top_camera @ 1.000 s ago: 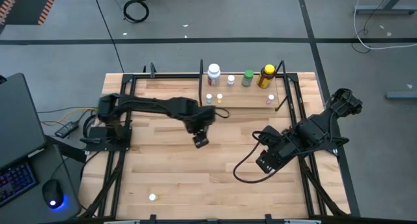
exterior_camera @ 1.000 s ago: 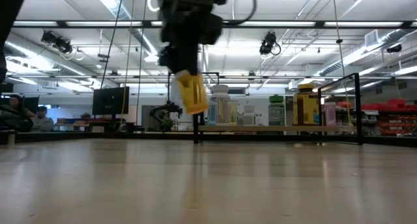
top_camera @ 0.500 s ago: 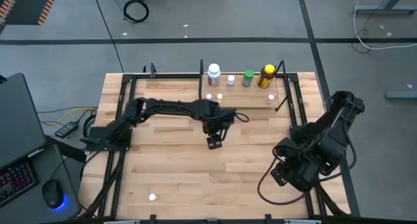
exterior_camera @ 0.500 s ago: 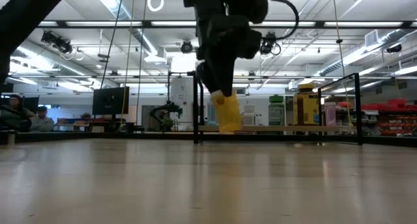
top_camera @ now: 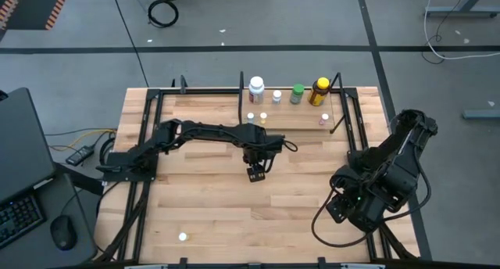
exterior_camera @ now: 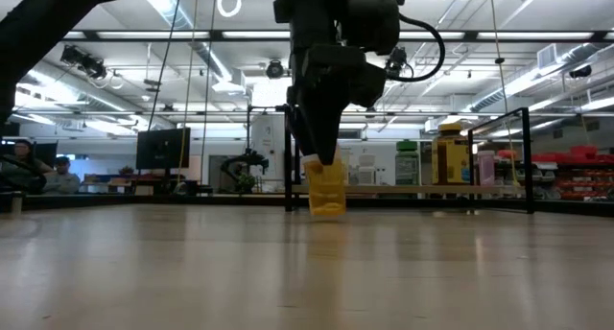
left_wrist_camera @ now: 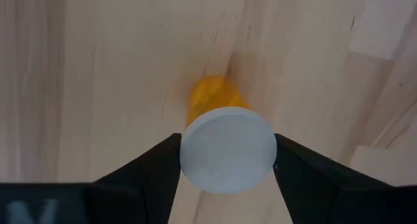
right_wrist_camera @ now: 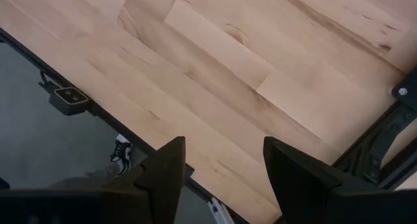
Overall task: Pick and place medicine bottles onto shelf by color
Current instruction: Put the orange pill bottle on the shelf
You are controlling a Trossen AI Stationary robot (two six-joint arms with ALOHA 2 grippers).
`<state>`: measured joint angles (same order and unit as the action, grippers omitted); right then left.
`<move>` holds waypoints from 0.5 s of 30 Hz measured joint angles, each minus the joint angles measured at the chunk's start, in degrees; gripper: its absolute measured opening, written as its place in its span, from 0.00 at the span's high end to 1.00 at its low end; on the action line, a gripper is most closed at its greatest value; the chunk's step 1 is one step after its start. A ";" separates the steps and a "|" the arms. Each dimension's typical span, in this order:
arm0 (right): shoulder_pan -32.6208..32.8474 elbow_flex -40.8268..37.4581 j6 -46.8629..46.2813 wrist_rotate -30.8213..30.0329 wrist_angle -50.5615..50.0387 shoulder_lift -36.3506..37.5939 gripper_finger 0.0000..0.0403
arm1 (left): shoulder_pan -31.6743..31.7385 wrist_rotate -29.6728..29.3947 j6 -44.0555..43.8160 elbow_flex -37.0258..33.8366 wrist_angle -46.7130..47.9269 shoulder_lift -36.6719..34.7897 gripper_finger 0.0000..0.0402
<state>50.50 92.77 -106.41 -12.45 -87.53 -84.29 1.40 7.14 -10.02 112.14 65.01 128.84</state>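
High view shows the left end effector (top_camera: 255, 173) near the middle of the wooden surface (top_camera: 203, 214), just in front of the shelf (top_camera: 301, 116). Its two fingers hold a small orange bottle (exterior_camera: 325, 187) with a white cap (left_wrist_camera: 227, 150). Left wrist view shows the fingers (left_wrist_camera: 156, 165) pressed on both sides of that cap, with the orange body pointing down at the wood. Low view shows the bottle standing up straight, with its bottom at the surface or just above it; I cannot tell if it touches.

Four bigger bottles stand in a row along the back of the shelf: a white bottle (top_camera: 256, 87), a small white bottle (top_camera: 276, 96), a green bottle (top_camera: 297, 94) and a dark brown bottle (top_camera: 319, 91) with a yellow cap. A few tiny bottles (top_camera: 251, 117) sit at the front of the shelf. One more tiny white bottle (top_camera: 182, 237) sits alone near the front left corner of the surface, well apart from the rest.

Over by the right edge of the surface waits the right end effector (right_wrist_camera: 221, 165). Right wrist view shows its fingers apart with nothing between them, only wood and floor beyond.
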 joint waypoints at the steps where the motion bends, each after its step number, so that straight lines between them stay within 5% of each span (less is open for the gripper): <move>1: 0.00 0.00 0.00 0.00 0.00 0.00 0.47 | -0.11 0.01 -0.07 0.00 -0.01 0.00 0.41; 15: 0.00 0.00 0.96 -2.70 0.00 0.00 0.48 | -0.54 0.01 -0.88 5.32 8.73 0.00 0.24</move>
<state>50.50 92.77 -105.45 -15.15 -87.53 -84.29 0.85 7.15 -10.90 117.46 73.74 128.84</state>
